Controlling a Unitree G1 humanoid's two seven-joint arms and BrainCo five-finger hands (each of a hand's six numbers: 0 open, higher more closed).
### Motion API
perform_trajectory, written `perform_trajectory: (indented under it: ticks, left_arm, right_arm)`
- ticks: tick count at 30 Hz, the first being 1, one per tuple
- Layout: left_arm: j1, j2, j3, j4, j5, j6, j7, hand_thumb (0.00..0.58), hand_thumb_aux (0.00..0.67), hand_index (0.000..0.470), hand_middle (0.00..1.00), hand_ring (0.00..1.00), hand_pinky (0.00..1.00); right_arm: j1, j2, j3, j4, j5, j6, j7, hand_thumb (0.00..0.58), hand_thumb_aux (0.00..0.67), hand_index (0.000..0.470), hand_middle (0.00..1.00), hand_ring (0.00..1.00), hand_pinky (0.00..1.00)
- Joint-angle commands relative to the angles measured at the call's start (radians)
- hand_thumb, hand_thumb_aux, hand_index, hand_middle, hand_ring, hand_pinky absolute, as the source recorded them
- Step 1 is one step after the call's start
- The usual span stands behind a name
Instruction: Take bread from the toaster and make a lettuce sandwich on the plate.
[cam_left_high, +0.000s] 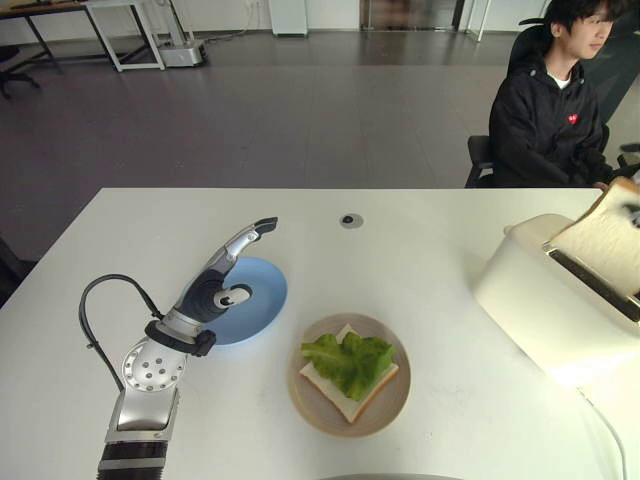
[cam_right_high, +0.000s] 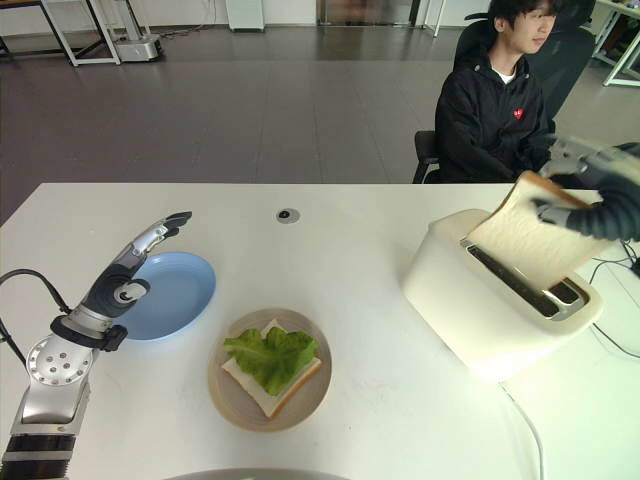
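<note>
Tan plate (cam_left_high: 392, 405) near the table's (cam_left_high: 450, 240) front edge: bread (cam_left_high: 345, 402) under lettuce (cam_left_high: 350, 362). Right hand (cam_right_high: 600, 205) grips the slice (cam_right_high: 525, 240) at the toaster (cam_right_high: 470, 300). Left hand (cam_left_high: 215, 290) has its fingers stretched out.

I'm looking into a lab-like open room: my white table (cam_left_high: 430, 230) stands on wide grey floor (cam_left_high: 300, 110), with a metal-framed workbench (cam_left_high: 45, 8) and an office chair (cam_left_high: 524, 45) beyond.

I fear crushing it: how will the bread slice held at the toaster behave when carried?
The bread slice looks pale and thin, so probably soft and light. The right hand grips it near its upper edge; a firm squeeze could dent it. Hanging from one edge, it may bend or tear when carried.
</note>
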Motion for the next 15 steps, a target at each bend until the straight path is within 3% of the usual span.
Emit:
perform_trajectory:
  ticks: [1, 7, 12, 15]
  left_arm:
    - [0.014, 0.011, 0.017, -0.009, -0.005, 0.001, -0.005, 0.000, 0.000, 0.000, 0.00, 0.00, 0.00]
    - [0.030, 0.005, 0.025, -0.023, -0.001, -0.005, 0.001, 0.000, 0.000, 0.000, 0.00, 0.00, 0.00]
    - [0.028, 0.007, 0.026, -0.020, -0.006, -0.021, -0.003, 0.000, 0.000, 0.000, 0.00, 0.00, 0.00]
    - [0.033, 0.016, 0.029, -0.026, -0.015, -0.048, -0.014, 0.000, 0.000, 0.000, 0.00, 0.00, 0.00]
  right_arm:
    - [-0.038, -0.028, -0.030, 0.006, 0.054, 0.006, 0.032, 0.580, 0.670, 0.470, 0.00, 0.00, 0.00]
    - [-0.111, 0.034, 0.034, -0.139, 0.298, 0.057, 0.118, 0.580, 0.670, 0.470, 0.00, 0.00, 0.00]
    - [-0.140, 0.129, 0.196, -0.345, 0.469, 0.126, 0.187, 0.580, 0.670, 0.470, 0.00, 0.00, 0.00]
    - [-0.160, 0.195, 0.326, -0.439, 0.554, 0.241, 0.219, 0.580, 0.670, 0.470, 0.00, 0.00, 0.00]
